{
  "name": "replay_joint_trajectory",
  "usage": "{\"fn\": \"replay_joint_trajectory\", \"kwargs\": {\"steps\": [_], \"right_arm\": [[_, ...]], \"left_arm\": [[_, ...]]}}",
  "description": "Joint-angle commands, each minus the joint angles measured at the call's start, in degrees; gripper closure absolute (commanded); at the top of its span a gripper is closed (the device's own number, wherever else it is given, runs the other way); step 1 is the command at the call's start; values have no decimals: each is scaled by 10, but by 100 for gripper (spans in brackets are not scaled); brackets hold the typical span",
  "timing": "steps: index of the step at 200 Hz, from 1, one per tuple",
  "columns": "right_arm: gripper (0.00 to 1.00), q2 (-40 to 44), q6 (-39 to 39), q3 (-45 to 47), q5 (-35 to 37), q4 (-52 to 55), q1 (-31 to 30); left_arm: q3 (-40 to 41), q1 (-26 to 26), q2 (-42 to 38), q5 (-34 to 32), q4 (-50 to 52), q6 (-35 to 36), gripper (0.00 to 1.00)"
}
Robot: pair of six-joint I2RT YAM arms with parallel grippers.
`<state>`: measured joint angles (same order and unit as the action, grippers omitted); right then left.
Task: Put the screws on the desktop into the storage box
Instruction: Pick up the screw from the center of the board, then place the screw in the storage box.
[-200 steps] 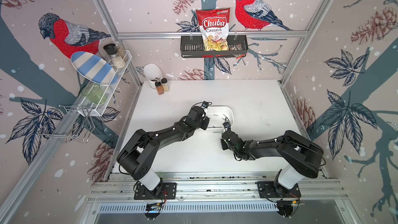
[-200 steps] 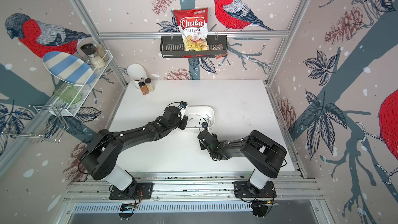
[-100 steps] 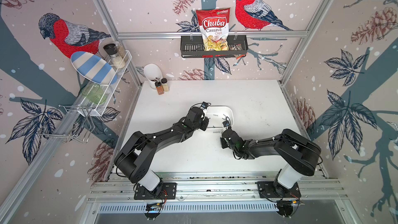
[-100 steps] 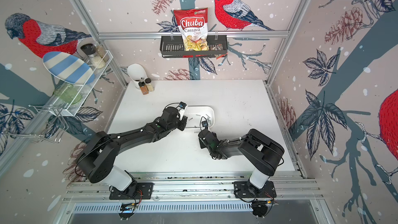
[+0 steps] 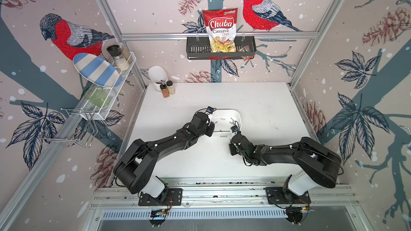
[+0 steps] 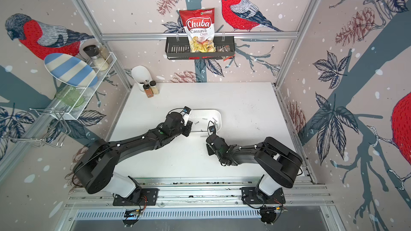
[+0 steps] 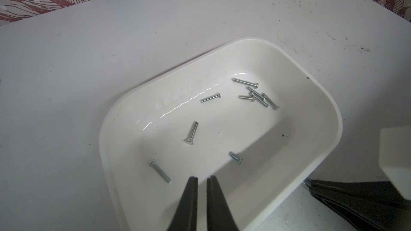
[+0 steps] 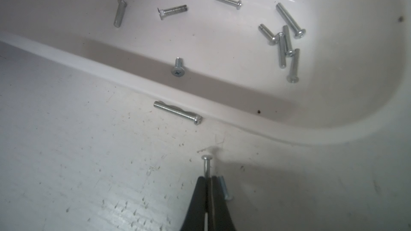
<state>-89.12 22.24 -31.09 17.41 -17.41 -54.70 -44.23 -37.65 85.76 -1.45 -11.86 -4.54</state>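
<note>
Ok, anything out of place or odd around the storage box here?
Nothing damaged or spilled. Only strays outside the storage box: one screw lies on the desktop beside its outer wall, another screw beside the right gripper, which is shut on a third screw.

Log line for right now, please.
right gripper shut on held screw | left gripper slightly open, empty, over storage box | on desktop: rim-side screw, tip-side screw

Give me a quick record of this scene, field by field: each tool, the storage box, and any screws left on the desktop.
left tool: slightly open, empty, above the storage box
right tool: shut on a screw, outside the box
box contents: about nine screws
loose screws: two on the desktop, one beside the box, one beside the right tool
task: unfinished
</note>
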Motion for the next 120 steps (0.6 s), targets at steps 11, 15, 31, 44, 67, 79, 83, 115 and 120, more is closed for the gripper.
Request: {"fn": "replay_joint_trajectory", "kwargs": {"steps": [11, 15, 31, 44, 67, 79, 83, 115, 120], "right_arm": [[99, 48, -13, -11, -22, 29, 8], [99, 57, -14, -13, -23, 33, 9], [99, 84, -19, -22, -23, 49, 18], [98, 99, -24, -33, -29, 60, 32], [98, 100, -32, -58, -84, 60, 82], [98, 84, -37, -78, -113, 58, 108], [97, 76, -39, -87, -117, 59, 115], [98, -12, -61, -184, -105, 106, 137], [98, -29, -65, -199, -100, 114, 138]], "left_arm": [[32, -10, -33, 15, -35, -16, 85], [38, -11, -38, 15, -38, -17, 85], [55, -18, -58, 10, -44, -21, 85], [70, -26, -71, 10, -50, -26, 85], [110, -46, -93, 14, -80, -35, 85], [124, -54, -96, 14, -91, -38, 85], [128, -55, -95, 14, -95, -38, 85], [149, -57, -71, 29, -134, -40, 85], [151, -57, -64, 33, -140, -39, 85]]}}
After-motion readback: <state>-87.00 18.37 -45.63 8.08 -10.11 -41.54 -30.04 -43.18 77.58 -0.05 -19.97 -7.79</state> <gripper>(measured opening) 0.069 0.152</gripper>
